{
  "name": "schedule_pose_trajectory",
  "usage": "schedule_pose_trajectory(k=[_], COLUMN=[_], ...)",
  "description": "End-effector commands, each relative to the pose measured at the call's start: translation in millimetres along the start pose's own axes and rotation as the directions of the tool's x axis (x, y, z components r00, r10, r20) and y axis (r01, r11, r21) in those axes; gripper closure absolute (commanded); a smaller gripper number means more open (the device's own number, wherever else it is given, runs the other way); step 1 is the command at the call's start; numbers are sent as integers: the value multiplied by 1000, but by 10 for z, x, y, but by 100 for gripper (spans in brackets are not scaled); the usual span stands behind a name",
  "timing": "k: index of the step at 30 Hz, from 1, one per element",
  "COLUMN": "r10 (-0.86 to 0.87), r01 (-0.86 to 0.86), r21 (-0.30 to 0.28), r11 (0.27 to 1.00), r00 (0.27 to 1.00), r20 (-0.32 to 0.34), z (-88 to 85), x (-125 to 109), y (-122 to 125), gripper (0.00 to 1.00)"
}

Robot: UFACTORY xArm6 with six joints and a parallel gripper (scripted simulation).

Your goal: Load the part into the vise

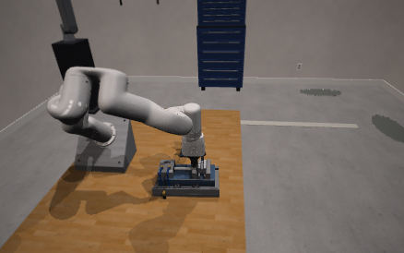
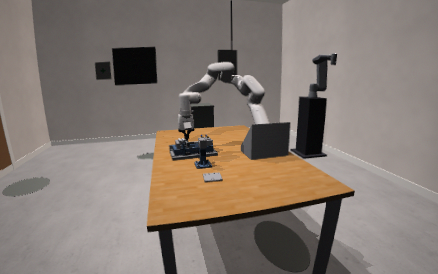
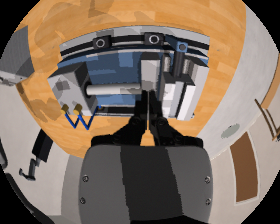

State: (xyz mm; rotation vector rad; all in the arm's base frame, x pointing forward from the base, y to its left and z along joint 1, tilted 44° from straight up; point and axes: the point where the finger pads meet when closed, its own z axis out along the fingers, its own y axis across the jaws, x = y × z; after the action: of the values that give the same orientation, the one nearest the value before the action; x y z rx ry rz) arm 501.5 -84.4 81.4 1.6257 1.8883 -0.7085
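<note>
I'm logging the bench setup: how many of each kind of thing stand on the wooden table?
Arm pedestal: 1
Vise: 1
V-block: 1
Infeed plate: 1
Total: 4

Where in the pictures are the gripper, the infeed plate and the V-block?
gripper [image 3: 145, 117]: wrist view, between its shut fingertips, over the vise.
infeed plate [image 2: 213, 177]: exterior view, middle of its grey top.
V-block [image 2: 203, 150]: exterior view, its upright body on the dark foot.
</note>
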Motion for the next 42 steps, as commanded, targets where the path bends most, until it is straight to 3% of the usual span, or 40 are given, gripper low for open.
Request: schedule_pose_trajectory(k=[1, 12, 27, 42], r10=[0, 0, 0, 0], r01=[0, 0, 0, 0], r21=[-3, -3, -3, -3], r11=[1000, 1000, 1000, 1000], r00=[1000, 1000, 1000, 1000], r20=[0, 0, 0, 0], z=[-22, -101, -453, -633], x=[1, 1, 1, 1], y=[7, 6, 5, 5], gripper=[100, 100, 100, 100])
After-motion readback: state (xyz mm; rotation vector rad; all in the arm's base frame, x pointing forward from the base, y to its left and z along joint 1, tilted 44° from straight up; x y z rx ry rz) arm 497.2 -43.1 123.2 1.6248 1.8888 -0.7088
